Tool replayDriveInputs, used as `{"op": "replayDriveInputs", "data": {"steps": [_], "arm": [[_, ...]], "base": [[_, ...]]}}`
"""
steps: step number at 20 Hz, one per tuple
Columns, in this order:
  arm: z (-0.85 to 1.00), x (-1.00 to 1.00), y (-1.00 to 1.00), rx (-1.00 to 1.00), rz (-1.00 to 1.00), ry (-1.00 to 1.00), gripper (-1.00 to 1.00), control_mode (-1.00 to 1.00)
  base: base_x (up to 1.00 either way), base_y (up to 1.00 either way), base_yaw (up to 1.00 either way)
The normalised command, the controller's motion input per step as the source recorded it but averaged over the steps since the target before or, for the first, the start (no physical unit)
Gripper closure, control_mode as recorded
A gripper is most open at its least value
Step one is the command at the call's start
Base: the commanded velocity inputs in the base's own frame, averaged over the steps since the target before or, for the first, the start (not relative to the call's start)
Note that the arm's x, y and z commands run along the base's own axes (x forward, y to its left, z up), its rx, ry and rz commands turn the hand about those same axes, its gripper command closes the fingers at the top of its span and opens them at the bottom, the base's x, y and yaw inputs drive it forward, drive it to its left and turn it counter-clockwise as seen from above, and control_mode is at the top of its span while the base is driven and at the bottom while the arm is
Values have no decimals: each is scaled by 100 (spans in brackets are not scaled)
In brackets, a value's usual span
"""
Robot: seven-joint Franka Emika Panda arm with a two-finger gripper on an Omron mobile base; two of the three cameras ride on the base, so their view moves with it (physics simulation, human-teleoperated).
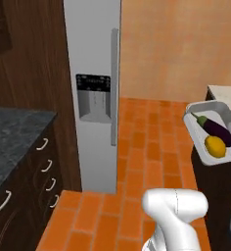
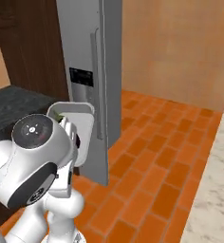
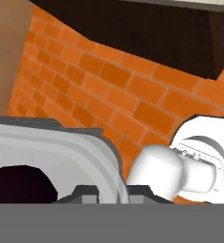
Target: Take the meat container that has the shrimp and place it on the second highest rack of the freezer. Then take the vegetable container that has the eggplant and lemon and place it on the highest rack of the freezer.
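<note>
The shallow pale-grey vegetable tray (image 1: 200, 147) with the glossy purple eggplant (image 1: 216, 129) and yellow lemon (image 1: 215, 146) rides in the air, its rim seemingly pinched in the near-shut gripper (image 3: 113, 195) — placing remains, the grey freezer door (image 1: 94, 88) looks open.

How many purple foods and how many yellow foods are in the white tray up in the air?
Purple: 1, the eggplant
Yellow: 1, the lemon
Total: 2 foods, both lying in the tray
</note>
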Motion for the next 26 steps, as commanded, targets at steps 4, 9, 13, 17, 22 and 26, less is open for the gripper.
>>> {"op": "replayDriveInputs", "data": {"steps": [4,9,13,17,22,26], "arm": [[0,0,0,0,0,0,100,100],[0,0,0,0,0,0,100,100],[0,0,0,0,0,0,100,100],[0,0,0,0,0,0,100,100],[0,0,0,0,0,0,100,100],[0,0,0,0,0,0,100,100]], "base": [[12,0,-45],[90,2,-24],[100,0,-15],[100,0,-10],[96,0,-8],[97,-12,-5]]}}
